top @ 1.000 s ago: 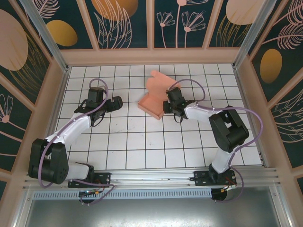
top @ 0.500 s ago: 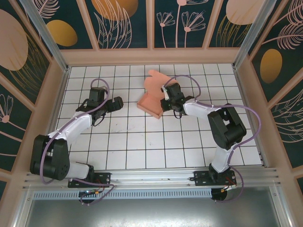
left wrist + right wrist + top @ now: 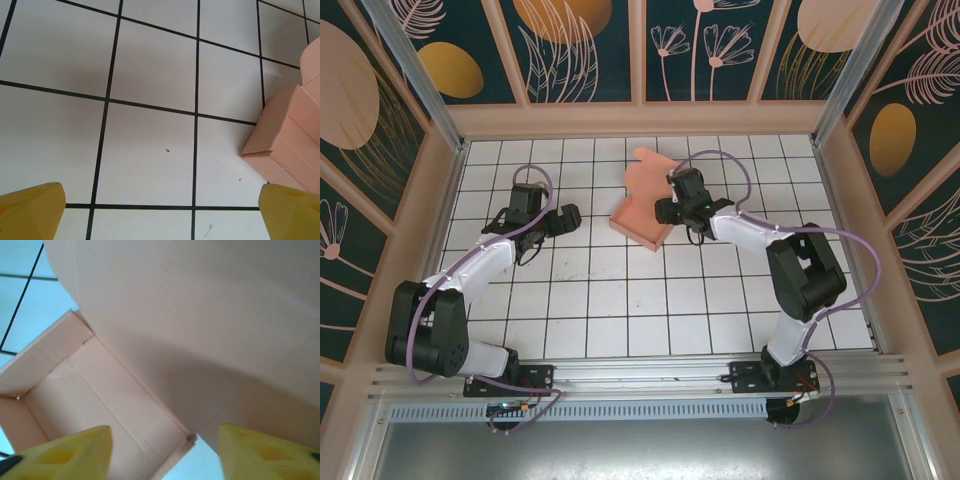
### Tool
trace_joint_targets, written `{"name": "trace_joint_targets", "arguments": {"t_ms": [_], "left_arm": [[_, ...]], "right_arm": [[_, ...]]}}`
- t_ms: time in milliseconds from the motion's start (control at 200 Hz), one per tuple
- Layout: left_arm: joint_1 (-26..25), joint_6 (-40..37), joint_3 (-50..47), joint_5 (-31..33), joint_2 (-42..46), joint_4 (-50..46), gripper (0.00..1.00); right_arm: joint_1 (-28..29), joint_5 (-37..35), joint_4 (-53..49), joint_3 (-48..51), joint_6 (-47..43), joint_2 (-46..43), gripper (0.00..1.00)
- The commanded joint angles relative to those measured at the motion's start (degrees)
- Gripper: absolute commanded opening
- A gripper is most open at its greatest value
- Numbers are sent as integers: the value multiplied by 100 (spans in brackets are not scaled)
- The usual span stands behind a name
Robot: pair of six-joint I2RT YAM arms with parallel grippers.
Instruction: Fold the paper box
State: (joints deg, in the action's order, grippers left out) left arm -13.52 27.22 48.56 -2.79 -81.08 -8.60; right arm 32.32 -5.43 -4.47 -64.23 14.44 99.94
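The salmon-pink paper box [image 3: 638, 222] lies half folded on the tiled floor, its shallow tray open upward and its big lid flap [image 3: 645, 170] rising behind. My right gripper [image 3: 664, 212] is at the tray's right corner. In the right wrist view its yellow fingers [image 3: 65, 452] stand apart, open, with the tray's inside [image 3: 95, 405] and the lid flap [image 3: 200, 315] just ahead of them. My left gripper [image 3: 568, 216] hovers open about one tile left of the box. Its fingertips [image 3: 30, 210] frame bare tiles, and the box corner [image 3: 287, 145] lies at the right.
The white tiled floor [image 3: 620, 300] is ringed by low wooden walls [image 3: 640, 120] and a metal rail [image 3: 640, 375] at the near edge. The box sits in the back half.
My right gripper's jaws were shut on the box's right edge and have now sprung open, letting it go. The box shifted slightly left. The left arm has barely moved.
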Motion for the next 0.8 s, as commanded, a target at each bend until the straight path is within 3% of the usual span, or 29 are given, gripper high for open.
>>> {"name": "trace_joint_targets", "arguments": {"t_ms": [0, 95, 405, 701, 791], "left_arm": [[-26, -49, 119, -104, -58, 201, 99], [-25, -77, 110, -91, -41, 187, 99], [-29, -68, 23, -83, 5, 210, 99], [-26, -146, -22, 2, 43, 164, 99], [-24, -160, -13, 15, 20, 172, 99]], "right_arm": [[300, -795, 479, 556, 1456, -436, 65], [501, -1269, 241, 549, 2057, -295, 66], [732, -1030, 121, 279, 2814, 433, 60], [669, -975, -155, -137, 2311, 847, 24], [615, -824, -209, -193, 1727, 823, 18]]}}
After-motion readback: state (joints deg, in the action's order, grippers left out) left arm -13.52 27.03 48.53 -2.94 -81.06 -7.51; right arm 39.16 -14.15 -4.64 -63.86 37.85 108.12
